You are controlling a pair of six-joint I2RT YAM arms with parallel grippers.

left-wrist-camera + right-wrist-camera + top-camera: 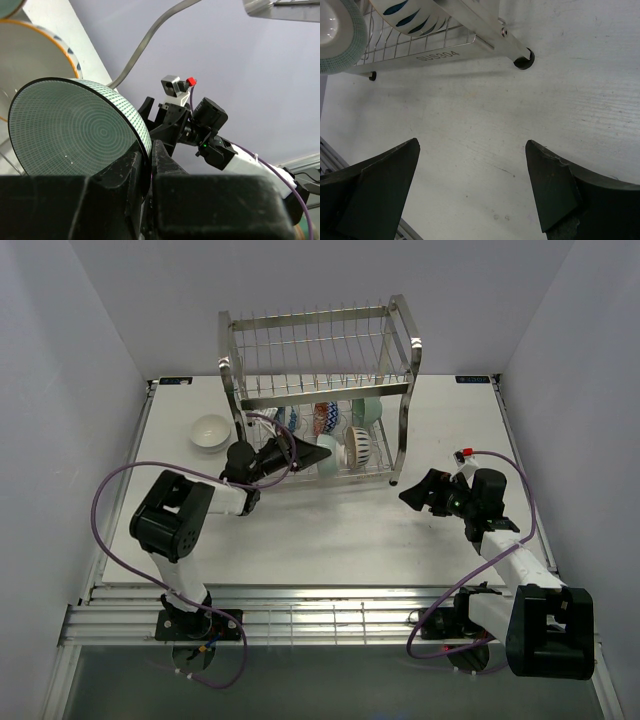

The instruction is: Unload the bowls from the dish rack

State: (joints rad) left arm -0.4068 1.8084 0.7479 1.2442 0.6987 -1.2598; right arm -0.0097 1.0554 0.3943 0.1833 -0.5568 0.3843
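From up top: got the left gripper (300, 452) pinched shut on a mint green bowl (325, 454) at the front lower tier of the dish rack (318, 340), with other bowls (330, 420) racked behind. Lift clear of the wires, then park it by the white bowl (210, 430) on the pale table (330, 530). Over on the left wrist: seeing fingers (120, 180) clamped on the rim only, so go slow, no twisting. Right wrist: showing the right gripper (471, 145) spread wide, holding nothing, hovering over the table near the rack's foot (523, 60). Plain pale walls (60, 390) all round.
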